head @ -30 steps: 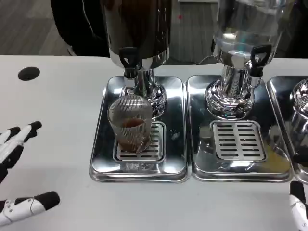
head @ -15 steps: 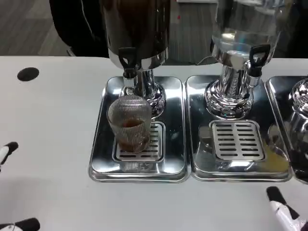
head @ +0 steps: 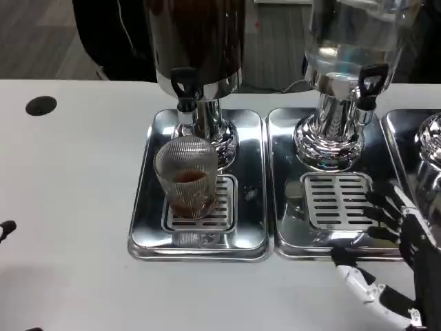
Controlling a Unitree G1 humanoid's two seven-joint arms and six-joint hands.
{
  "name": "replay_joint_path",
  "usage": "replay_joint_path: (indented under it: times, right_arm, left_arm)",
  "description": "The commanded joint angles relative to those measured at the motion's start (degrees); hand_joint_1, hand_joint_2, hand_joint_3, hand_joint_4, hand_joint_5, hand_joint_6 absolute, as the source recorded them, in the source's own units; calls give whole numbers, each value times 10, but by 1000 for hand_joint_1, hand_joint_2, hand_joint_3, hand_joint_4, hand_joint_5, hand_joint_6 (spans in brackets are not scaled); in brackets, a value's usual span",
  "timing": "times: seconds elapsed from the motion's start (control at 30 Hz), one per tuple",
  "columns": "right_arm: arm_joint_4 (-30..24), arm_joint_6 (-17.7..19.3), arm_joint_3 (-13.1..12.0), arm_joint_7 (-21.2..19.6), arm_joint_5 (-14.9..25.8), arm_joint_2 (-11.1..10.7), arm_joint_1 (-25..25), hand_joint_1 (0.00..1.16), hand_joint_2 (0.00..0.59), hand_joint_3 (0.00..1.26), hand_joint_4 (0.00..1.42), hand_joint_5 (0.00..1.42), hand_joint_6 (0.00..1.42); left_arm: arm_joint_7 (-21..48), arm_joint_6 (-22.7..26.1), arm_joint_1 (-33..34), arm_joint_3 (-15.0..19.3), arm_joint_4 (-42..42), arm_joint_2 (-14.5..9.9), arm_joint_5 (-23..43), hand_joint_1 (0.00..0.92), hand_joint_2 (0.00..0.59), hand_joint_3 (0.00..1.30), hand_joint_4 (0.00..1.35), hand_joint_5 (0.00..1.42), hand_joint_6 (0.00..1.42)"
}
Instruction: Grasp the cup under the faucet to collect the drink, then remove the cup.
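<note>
The ribbed glass cup (head: 187,176) stands on the drip grate (head: 207,214) of the left steel tray (head: 145,207), just below the black tap (head: 185,86) of the dark-drink dispenser (head: 196,48), with a shallow layer of brown drink in its bottom. The right hand (head: 386,255) hovers well off to the cup's right, over the front edge of the neighbouring tray (head: 289,238) under the clear-liquid dispenser (head: 348,41); its fingers (head: 386,207) are spread wide and it holds nothing. Of the left hand (head: 7,229), only a dark fingertip shows at the picture's edge, far to the cup's left, so I cannot tell how it is set. By the look of it, the step in hand is the reach for the cup. From the right hand, the cup lies to the left and slightly forward; the next move calls for crossing the seam between trays, keeping the fingers apart, then closing around the ribbed wall without tipping the cup or knocking the tap.
</note>
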State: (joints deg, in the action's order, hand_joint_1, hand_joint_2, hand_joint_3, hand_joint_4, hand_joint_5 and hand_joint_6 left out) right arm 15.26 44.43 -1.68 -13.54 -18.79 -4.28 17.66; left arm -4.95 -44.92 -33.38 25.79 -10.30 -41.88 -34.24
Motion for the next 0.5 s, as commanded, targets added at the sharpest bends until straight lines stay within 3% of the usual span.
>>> replay_joint_path:
  times: [0.03,0.27,0.5]
  right_arm:
    - [20,-19,16,-7,-11,4,-35,906,198,171,220,276,384]
    - [82,-26,45,-16,-25,10,-99,910,197,163,208,276,386]
    - [209,-23,75,-20,-24,15,-216,924,191,155,186,261,369]
  left_arm:
    - [-12,-4,-8,-2,-5,-10,1,0,7,0,0,0,0]
    - [-11,-4,-21,4,8,-11,8,0,7,0,0,0,0]
    - [-14,7,-47,27,30,-8,9,0,7,0,0,0,0]
